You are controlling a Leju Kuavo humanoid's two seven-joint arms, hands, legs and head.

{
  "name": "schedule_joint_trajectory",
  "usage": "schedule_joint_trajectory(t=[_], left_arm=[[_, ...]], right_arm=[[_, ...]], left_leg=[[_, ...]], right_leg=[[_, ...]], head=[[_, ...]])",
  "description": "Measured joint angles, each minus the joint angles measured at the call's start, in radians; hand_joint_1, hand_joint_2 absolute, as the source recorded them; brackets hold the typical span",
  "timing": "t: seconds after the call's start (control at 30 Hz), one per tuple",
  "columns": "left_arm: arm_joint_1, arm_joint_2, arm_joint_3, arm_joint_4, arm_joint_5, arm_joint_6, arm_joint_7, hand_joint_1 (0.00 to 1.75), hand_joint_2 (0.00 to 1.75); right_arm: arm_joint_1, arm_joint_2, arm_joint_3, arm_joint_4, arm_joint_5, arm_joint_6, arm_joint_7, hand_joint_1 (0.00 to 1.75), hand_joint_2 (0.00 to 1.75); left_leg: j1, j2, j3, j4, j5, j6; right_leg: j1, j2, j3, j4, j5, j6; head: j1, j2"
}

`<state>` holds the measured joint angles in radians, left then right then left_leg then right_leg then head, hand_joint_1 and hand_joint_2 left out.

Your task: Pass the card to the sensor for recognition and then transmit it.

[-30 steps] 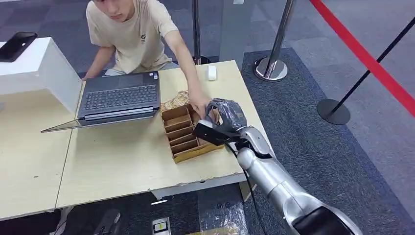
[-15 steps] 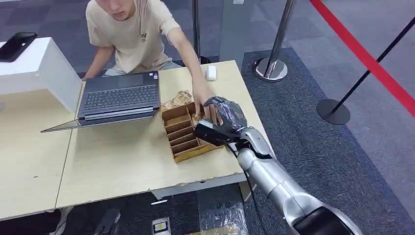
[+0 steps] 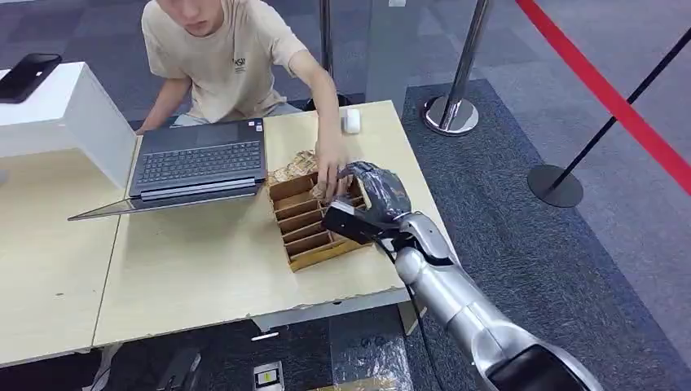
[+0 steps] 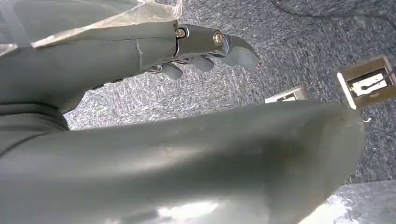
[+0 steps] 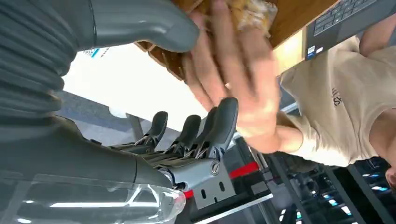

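Note:
A wooden slotted box [image 3: 303, 226] sits near the table's right edge. My right hand [image 3: 371, 204] hovers over the box's right side with thumb and fingers [image 5: 205, 130] apart and nothing between them. A person's hand [image 3: 330, 175] reaches into the far end of the box, right beside my fingers; it also shows close up as the person's hand [image 5: 233, 79] in the right wrist view. I cannot make out a card. A dark flat device [image 3: 28, 75] lies on a white stand at the far left. My left hand [image 4: 205, 46] hangs over the carpet, holding nothing.
The person sits behind the wooden table [image 3: 204, 269]. An open laptop [image 3: 200, 159] lies left of the box, a white mouse [image 3: 352, 120] behind it, a crumpled wrapper [image 3: 295, 165] at its far end. Stanchion bases [image 3: 452, 114] [image 3: 554, 186] stand on the carpet to the right.
The person's hand has stayed about at the box's far end. My right hand has stayed almost in place over the box.

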<state>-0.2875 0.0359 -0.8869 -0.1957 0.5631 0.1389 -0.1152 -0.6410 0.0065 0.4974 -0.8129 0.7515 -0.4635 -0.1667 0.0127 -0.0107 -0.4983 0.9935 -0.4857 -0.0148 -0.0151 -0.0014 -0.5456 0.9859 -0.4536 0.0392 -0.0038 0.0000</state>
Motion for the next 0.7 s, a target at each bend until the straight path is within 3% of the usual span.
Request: schedule_joint_trajectory(t=[0.7], left_arm=[[-0.001,0.0,0.0,0.0,0.003,-0.002,0.0,0.0,0.0]], right_arm=[[0.007,0.003,0.003,0.014,-0.003,-0.003,-0.003,0.86,1.75]], left_leg=[[0.0,0.0,0.0,0.0,0.0,0.0]], right_leg=[[0.0,0.0,0.0,0.0,0.0,0.0]], head=[[0.0,0.0]])
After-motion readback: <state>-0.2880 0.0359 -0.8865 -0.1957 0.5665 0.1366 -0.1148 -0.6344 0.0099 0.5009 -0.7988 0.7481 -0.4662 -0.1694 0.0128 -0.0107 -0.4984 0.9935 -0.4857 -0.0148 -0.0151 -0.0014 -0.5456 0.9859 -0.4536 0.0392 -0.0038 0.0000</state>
